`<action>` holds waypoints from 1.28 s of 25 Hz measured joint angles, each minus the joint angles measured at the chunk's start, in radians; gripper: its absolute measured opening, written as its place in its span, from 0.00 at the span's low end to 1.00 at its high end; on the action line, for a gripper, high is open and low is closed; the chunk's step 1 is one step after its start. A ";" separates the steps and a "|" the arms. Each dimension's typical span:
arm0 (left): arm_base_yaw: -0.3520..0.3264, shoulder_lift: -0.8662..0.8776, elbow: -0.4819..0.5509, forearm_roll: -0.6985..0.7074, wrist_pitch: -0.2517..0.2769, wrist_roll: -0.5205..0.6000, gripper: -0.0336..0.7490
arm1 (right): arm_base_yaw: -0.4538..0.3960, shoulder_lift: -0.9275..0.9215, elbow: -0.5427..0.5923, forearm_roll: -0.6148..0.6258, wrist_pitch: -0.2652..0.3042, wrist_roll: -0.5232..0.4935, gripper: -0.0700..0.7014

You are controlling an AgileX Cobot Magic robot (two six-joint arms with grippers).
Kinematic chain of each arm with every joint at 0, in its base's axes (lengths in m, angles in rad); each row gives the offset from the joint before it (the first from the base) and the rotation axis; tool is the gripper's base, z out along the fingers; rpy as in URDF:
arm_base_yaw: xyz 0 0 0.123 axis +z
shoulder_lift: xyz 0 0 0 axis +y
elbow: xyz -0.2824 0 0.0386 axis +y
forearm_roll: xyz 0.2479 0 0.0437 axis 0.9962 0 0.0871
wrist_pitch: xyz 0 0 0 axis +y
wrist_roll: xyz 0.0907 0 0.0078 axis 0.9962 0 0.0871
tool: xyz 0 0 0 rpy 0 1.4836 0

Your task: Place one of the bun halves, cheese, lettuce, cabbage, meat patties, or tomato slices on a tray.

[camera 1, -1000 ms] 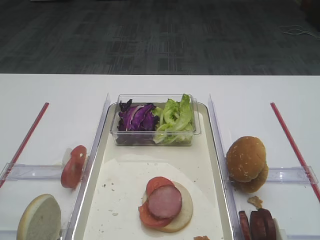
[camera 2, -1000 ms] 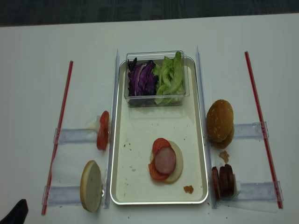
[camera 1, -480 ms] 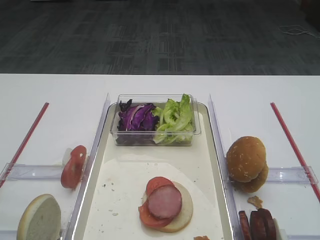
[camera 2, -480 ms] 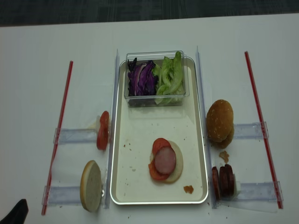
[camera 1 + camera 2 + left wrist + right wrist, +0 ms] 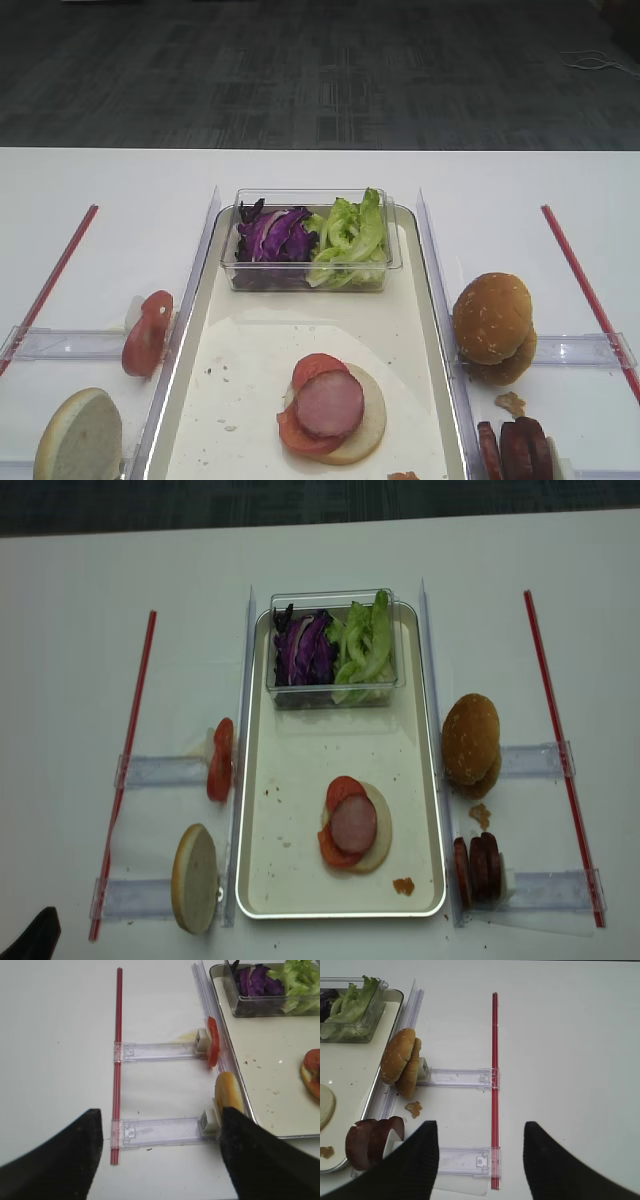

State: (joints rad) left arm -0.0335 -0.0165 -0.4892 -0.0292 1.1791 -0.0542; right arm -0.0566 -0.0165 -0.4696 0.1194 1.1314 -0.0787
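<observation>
Cream-white tray (image 5: pixel 262 780), raised rounded rim, is seen mid desk (image 5: pixel 80 580); a partial stack sits on it: pale bun half w/ tomato slice and pink meat patty (image 5: pixel 353 824) on top. Clear plastic tub (image 5: pixel 333 646) at the tray's far end holds shredded purple cabbage (image 5: pixel 303 650) and ruffled green lettuce (image 5: pixel 365 645). Left of tray: tomato slices (image 5: pixel 220 759) upright on a clear holder, a bun half (image 5: pixel 194 878) on edge nearer the camera. Right of tray: speckled golden bun halves (image 5: pixel 471 739), then dark-rimmed meat patties (image 5: pixel 479 867) standing on edge.

Right gripper (image 5: pixel 477 1160) is released, jaws wide, nothing held, held high and well back from the patties. Left gripper (image 5: pixel 160 1152) is also spread open and empty, near the left bun half.

Risks, as judged: upright patties/buns could be tipped off holders by a finger brushing past; glossy tomato could slip from the pads; a drop on the low stack could shift it. Crumbs are noted by the right bun.
</observation>
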 joint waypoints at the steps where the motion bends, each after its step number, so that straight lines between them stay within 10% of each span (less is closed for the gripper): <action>1: 0.000 0.000 0.000 0.000 0.000 0.000 0.64 | 0.000 0.000 0.000 0.000 0.000 0.000 0.62; 32: 0.000 0.000 0.000 0.000 0.000 0.000 0.64 | 0.000 0.000 0.000 -0.002 0.000 0.000 0.62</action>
State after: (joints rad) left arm -0.0335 -0.0165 -0.4892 -0.0292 1.1791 -0.0542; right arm -0.0566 -0.0165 -0.4696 0.1176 1.1314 -0.0787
